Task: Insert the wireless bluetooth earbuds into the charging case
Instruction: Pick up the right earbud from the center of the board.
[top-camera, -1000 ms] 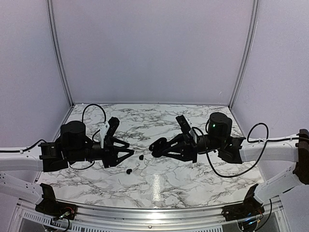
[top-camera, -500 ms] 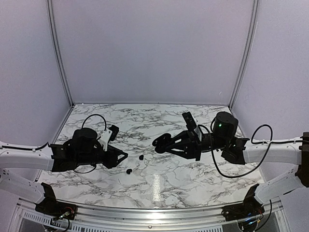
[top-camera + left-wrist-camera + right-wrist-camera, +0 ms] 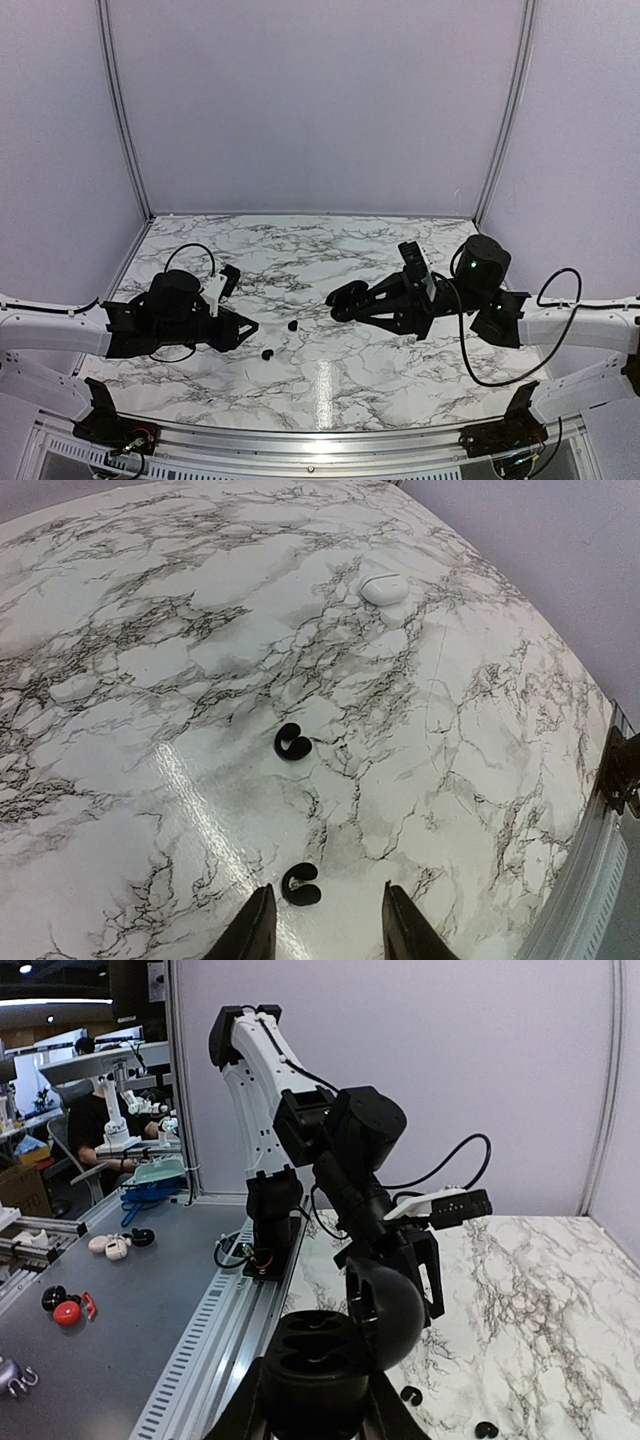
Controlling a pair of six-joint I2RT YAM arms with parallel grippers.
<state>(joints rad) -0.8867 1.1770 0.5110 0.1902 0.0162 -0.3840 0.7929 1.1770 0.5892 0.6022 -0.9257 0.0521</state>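
Two tiny black earbuds lie on the marble table [image 3: 330, 385]: the farther earbud [image 3: 292, 325] [image 3: 292, 743] and the nearer earbud [image 3: 268, 353] [image 3: 300, 884]. My left gripper [image 3: 240, 328] [image 3: 325, 925] hovers low and open just short of the nearer earbud, which sits ahead of the left fingertip [image 3: 258, 920]; nothing is between the jaws. My right gripper [image 3: 345, 298] [image 3: 312, 1415] is shut on the charging case [image 3: 320, 1355], held above the table to the right of the earbuds. Its lid [image 3: 388, 1305] is flipped up, and the dark pockets in the base show.
A small white oval object [image 3: 383, 586] lies farther off on the marble in the left wrist view. The metal rail [image 3: 320, 440] runs along the near table edge. Purple walls [image 3: 320, 110] close the back and sides. In the right wrist view the left arm [image 3: 350, 1140] faces the case.
The left arm has dropped lower and drawn back slightly left, its jaws narrowing a little. The right gripper has carried the open case a short way to the right.
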